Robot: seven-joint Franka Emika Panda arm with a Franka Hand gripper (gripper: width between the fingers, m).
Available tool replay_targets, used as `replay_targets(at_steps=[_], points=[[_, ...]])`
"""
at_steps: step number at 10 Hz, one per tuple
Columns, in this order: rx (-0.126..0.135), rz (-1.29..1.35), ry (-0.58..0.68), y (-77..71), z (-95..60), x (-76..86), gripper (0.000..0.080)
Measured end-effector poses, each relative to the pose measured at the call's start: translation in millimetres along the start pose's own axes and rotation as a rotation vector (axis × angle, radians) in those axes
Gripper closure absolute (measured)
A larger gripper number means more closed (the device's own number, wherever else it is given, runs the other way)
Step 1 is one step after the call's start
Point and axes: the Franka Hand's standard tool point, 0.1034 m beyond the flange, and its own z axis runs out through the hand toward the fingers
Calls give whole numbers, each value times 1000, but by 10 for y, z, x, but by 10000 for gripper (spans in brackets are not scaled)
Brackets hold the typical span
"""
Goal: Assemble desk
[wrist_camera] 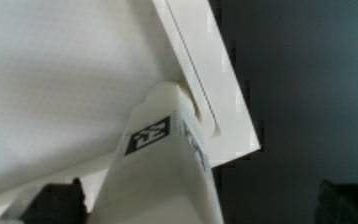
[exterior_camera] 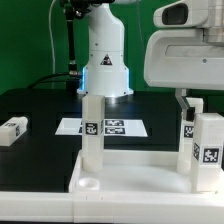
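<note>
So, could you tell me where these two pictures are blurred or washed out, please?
Exterior view: the arm's near housing is out of focus, but the white tabletop stands out clearly against the dark table. Wrist view: the leg and its tag sit very close and look soft.

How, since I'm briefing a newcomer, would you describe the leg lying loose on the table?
Start at the arm's base at the back of the black table, then the marker board in front of it. Near the exterior view's left edge lies the loose leg, a white block on its side, while other legs stand upright on the tabletop.
</note>
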Motion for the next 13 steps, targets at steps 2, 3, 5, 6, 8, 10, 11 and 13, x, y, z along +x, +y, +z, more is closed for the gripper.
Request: replay_targets(at_steps=[2,3,5,6,8,10,11,13], points=[[-2,-109,0,17,2,8,151],[-6,-167,1,29,2,13,151],[-13,-271,2,55,2,26,151],[-13,-274,2,65,1,31,273],[-13,-271,2,65,2,31,414],[-12,-257,2,66,1,32,513],[-12,-237,3,67,1,32,512],[-8,-149,1,67,-5,34,512]])
